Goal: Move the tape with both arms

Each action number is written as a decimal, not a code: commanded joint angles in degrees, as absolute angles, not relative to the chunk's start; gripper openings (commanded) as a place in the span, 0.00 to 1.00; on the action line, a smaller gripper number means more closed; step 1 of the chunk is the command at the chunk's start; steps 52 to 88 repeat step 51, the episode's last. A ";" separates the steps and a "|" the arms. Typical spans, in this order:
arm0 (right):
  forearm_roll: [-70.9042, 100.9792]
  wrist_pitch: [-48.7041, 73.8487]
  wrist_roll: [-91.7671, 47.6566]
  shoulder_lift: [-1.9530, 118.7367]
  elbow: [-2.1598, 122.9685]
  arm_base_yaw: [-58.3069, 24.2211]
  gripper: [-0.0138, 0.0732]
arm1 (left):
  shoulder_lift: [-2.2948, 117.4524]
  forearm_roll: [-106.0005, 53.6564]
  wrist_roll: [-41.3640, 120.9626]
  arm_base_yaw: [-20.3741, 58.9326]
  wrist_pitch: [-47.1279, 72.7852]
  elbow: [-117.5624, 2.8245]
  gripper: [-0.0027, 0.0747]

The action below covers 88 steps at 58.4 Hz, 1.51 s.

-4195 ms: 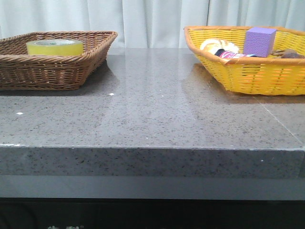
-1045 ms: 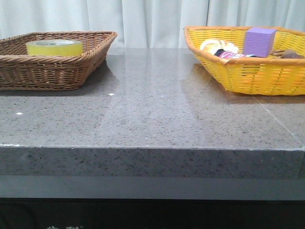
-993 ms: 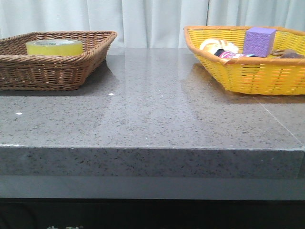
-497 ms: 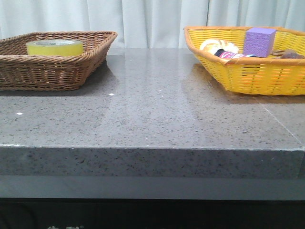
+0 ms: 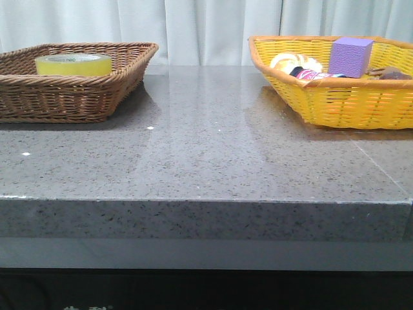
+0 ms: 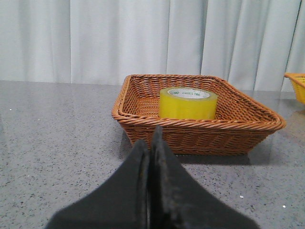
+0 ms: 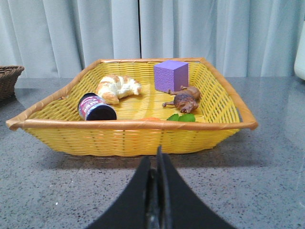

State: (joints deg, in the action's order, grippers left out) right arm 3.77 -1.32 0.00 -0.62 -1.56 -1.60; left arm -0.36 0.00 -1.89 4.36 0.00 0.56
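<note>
The tape (image 5: 73, 64), a thick translucent yellow roll with a pale printed core, lies flat in the brown wicker basket (image 5: 77, 97) at the table's far left. In the left wrist view the tape (image 6: 188, 103) sits inside that basket (image 6: 200, 136), well beyond my left gripper (image 6: 151, 138), which is shut with nothing in it. My right gripper (image 7: 157, 155) is shut and empty too, just short of the yellow basket (image 7: 133, 136). Neither arm shows in the front view.
The yellow basket (image 5: 348, 97) at the far right holds a purple cube (image 5: 350, 55), a croissant (image 7: 116, 88), a dark jar (image 7: 96, 107), a brown figure (image 7: 185, 99) and a green leaf (image 7: 182, 117). Grey speckled tabletop (image 5: 206, 148) lies between the baskets. White curtains hang behind.
</note>
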 commanded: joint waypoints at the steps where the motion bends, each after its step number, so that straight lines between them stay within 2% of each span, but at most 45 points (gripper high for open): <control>1: 4.26 -4.75 -0.53 -2.21 -0.08 -1.27 0.08 | -1.36 0.00 -2.57 4.25 -4.65 2.80 0.01; 88: 4.26 -3.79 -0.53 -2.11 -0.08 -0.61 0.08 | -1.36 0.00 -2.57 4.25 -4.65 2.80 0.01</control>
